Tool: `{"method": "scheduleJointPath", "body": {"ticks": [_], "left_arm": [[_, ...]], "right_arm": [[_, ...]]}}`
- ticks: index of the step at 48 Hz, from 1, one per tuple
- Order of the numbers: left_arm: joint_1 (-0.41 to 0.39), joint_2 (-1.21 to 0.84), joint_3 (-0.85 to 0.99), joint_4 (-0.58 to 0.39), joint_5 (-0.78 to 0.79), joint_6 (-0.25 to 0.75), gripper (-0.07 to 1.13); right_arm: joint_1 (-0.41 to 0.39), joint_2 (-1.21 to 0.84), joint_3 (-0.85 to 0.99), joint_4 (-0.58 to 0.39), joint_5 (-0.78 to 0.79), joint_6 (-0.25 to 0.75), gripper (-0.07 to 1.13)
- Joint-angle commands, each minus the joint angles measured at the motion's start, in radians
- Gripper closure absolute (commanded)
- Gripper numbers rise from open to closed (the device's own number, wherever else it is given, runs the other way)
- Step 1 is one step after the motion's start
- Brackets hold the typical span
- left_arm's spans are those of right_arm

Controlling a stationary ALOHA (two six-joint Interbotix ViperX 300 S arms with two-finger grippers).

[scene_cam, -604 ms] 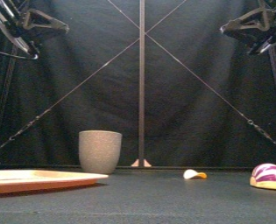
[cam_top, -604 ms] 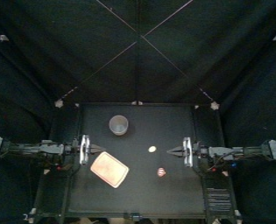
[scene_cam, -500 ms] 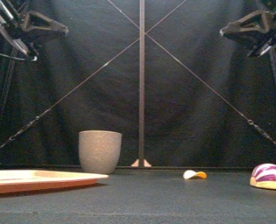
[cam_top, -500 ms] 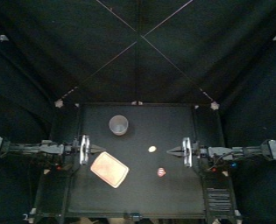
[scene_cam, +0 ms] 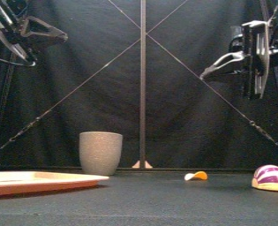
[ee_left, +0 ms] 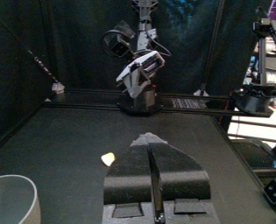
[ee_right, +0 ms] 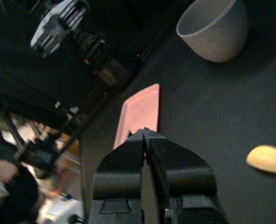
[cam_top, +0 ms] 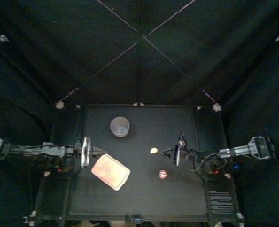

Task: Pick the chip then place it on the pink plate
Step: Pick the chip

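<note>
The chip (cam_top: 153,149) is a small pale yellow piece lying on the table near its middle; it also shows low in the front view (scene_cam: 195,177) and in both wrist views (ee_left: 107,158) (ee_right: 269,158). The pink plate (cam_top: 111,170) lies flat at the front left, seen edge-on as the plate (scene_cam: 35,181). My right gripper (cam_top: 177,152) hangs shut and empty above the table, right of the chip and well above it (scene_cam: 209,72). My left gripper (cam_top: 87,152) rests shut at the left edge, high up (scene_cam: 53,33).
A tall grey speckled cup (cam_top: 120,127) stands behind the plate, left of the chip (scene_cam: 101,152). A red and white toy (cam_top: 164,174) lies in front of the chip, toward the right (scene_cam: 272,177).
The right arm has swung in from the right edge toward the table's middle, its gripper now turned and hanging lower. The left arm has sunk slightly; the chip and plate have not moved.
</note>
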Motion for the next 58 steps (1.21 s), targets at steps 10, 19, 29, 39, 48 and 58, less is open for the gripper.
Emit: {"method": "scheduleJointPath", "body": {"ticks": [10, 19, 29, 39, 48, 58], "left_arm": [[0.002, 0.006, 0.005, -0.005, -0.029, -0.002, 1.06], [0.002, 0.006, 0.015, -0.018, -0.034, -0.003, 1.06], [0.009, 0.006, 0.026, -0.034, -0.04, 0.0, 1.06], [0.014, 0.006, 0.028, -0.035, -0.046, 0.0, 1.06], [0.015, 0.006, 0.034, -0.035, -0.048, 0.0, 1.06], [0.015, 0.006, 0.034, -0.035, -0.058, -0.002, 1.06]], "right_arm": [[0.037, 0.063, 0.034, 0.181, -0.048, 0.244, 0.28], [0.14, 0.264, -0.023, 0.402, -0.094, 0.316, 0.08], [0.161, 0.44, -0.069, 0.535, -0.16, 0.324, 0.08], [0.16, 0.48, -0.094, 0.703, -0.172, 0.319, 0.08], [0.155, 0.511, -0.135, 0.759, -0.173, 0.31, 0.08], [0.132, 0.589, -0.173, 0.773, -0.17, 0.321, 0.08]]}}
